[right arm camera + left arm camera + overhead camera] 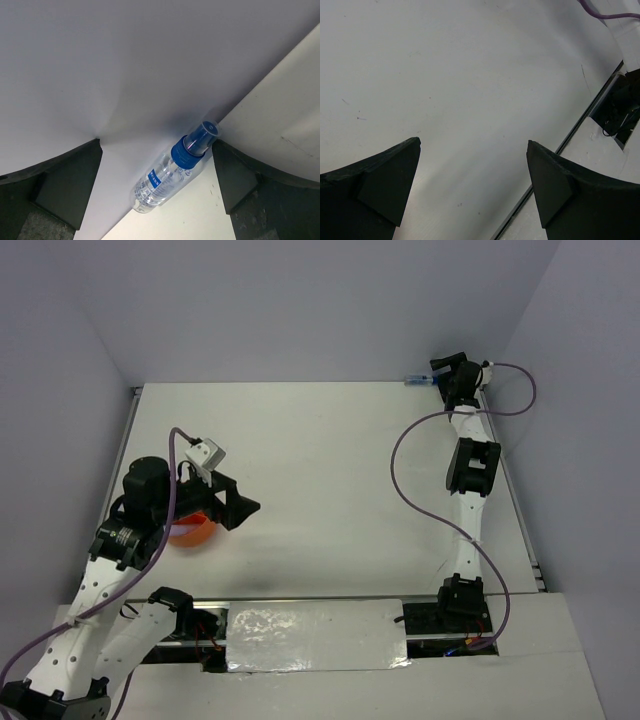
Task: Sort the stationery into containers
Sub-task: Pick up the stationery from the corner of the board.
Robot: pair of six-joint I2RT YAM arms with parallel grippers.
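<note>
i see my left claw (473, 143) spread wide over bare white tabletop (445, 75), its arm partly hiding the small round orange plastic cup (190, 531). my right claw (157, 143), also spread, faces a small clear plastic bottle with a blue cap (167, 175) lying against the far-right corner wall (150, 60).

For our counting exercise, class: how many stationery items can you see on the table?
0: just a clear blue-capped bottle lying in the far right corner. Some may be hidden inside the orange cup, which is half covered by the left arm.
</note>
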